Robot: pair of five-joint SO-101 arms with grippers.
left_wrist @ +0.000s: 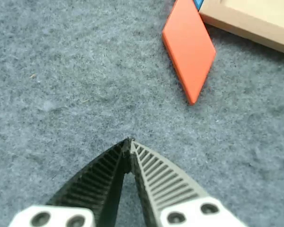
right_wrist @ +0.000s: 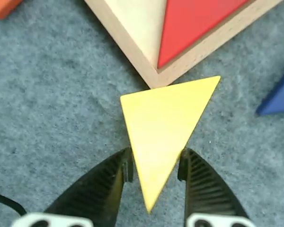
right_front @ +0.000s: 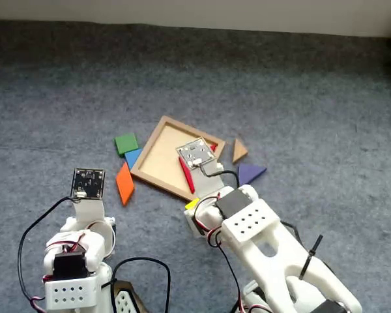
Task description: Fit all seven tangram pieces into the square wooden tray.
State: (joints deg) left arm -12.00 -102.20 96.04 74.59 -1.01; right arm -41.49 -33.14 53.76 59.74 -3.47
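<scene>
**High view.** The square wooden tray (right_front: 146, 149) lies at frame centre on the grey worktop (right_front: 300, 98). It holds one piece, the red triangle (right_front: 186, 175). Six pieces lie outside.
- Along the tray's left side: the green square (right_front: 126, 143), the light blue piece (right_front: 131, 157) and the orange parallelogram (right_front: 125, 184).
- To its right: the tan triangle (right_front: 238, 150) and the indigo triangle (right_front: 251, 173).
- At its lower corner, under the right arm: the yellow triangle (right_front: 192, 204).

**Left wrist view.** The left gripper (left_wrist: 128, 144) has its jaws closed tip to tip, holding nothing. The orange parallelogram lies at upper right, apart from it.

**Right wrist view.** The right gripper (right_wrist: 154, 158) has narrow jaws, one against each long edge of the yellow triangle near its pointed end. The triangle's broad end touches the tray corner.

The step in hand appears to be the grasp of this piece. The next move calls for a lift over the rim, a turn, and a descent onto the bare tray floor beside the red triangle. The tray wall stands directly in the way. A grip on tapering edges may also slip.
</scene>
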